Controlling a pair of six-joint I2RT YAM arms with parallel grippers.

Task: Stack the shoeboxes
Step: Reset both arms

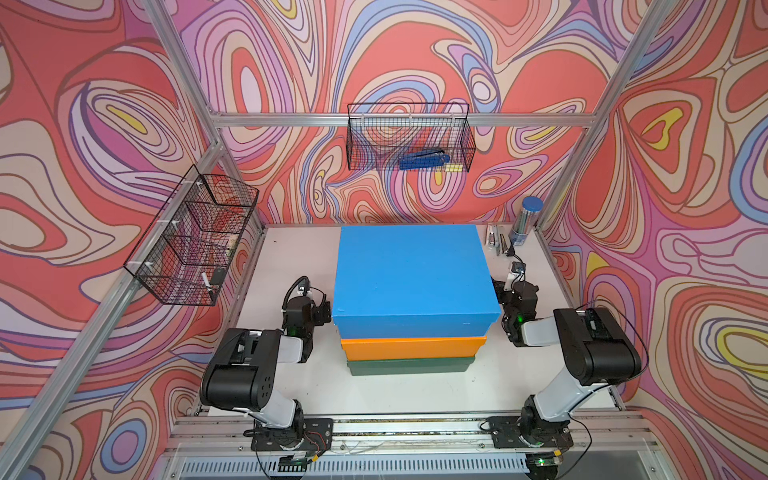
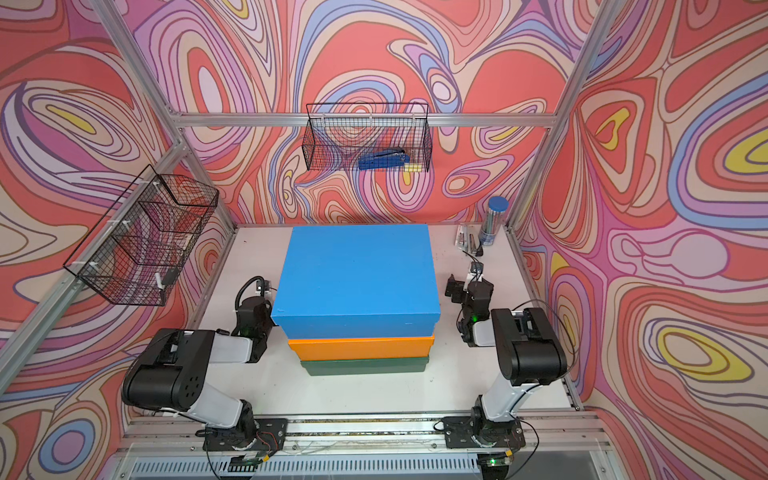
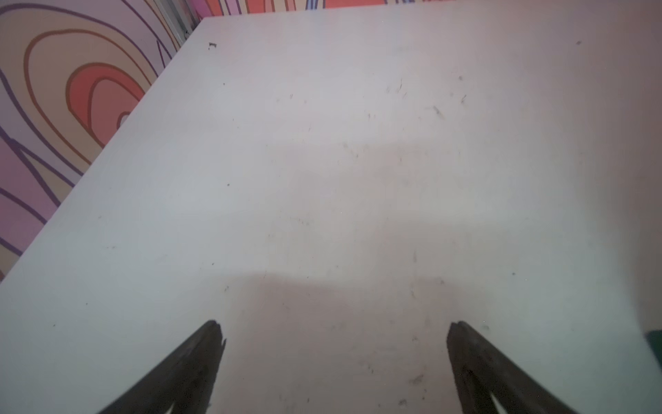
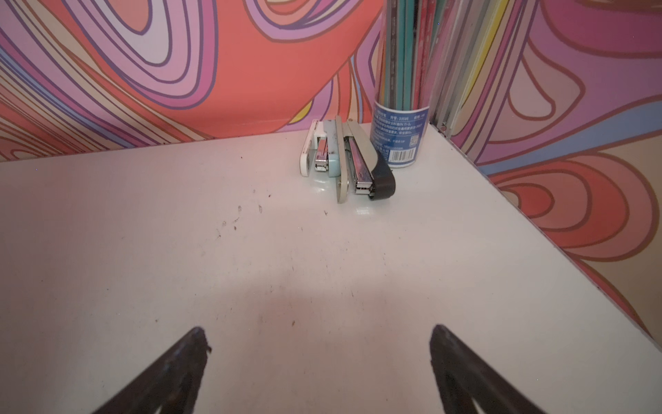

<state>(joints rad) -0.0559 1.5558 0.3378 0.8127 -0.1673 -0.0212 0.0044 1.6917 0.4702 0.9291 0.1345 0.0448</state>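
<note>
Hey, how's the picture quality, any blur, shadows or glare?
In both top views, even light, the blue shoebox crisp. Left wrist view: soft, a dim shadow on the table under the open left gripper. Right wrist view: staplers sharp, slight glare on the table beside them.

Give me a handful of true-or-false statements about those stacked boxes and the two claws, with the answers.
1. The blue box sits on top of the stack. True.
2. The orange box is at the bottom. False: the green box is lowest, with orange in the middle.
3. The right gripper holds a stapler. False: it is open and empty; the staplers lie apart from it, by the tube.
4. The left gripper is open over bare table. True.
</note>
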